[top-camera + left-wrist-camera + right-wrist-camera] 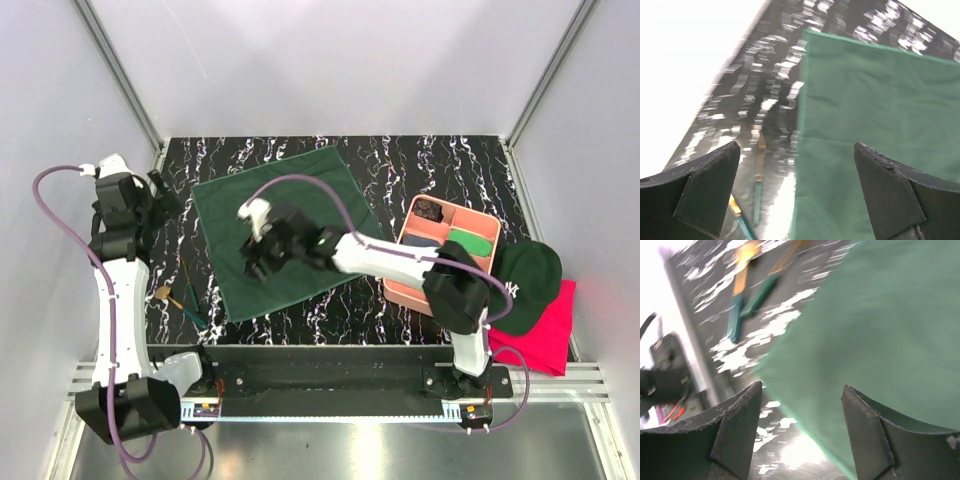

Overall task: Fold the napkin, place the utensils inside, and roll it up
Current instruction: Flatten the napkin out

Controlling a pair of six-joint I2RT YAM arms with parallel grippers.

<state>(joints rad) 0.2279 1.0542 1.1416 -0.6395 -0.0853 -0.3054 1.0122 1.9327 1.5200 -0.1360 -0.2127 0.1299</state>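
Observation:
The dark green napkin (290, 220) lies spread flat on the black marble table (420, 165). The utensils (185, 295), thin dark sticks with green and orange parts, lie on the table just left of the napkin's near-left edge. My left gripper (165, 195) is open and empty, above the table beside the napkin's left edge; its view shows the napkin (880, 125) and the utensils (759, 180). My right gripper (258, 262) is open and empty, low over the napkin's near-left part; its view shows the napkin's edge (880, 325) and the utensils (747, 300).
A pink tray (412, 215) with small items, including a bright-green swatch (472, 243), stands right of the napkin. A dark green cap (525, 280) lies on a pink-red cloth (545, 335) at the near right. White walls enclose the table.

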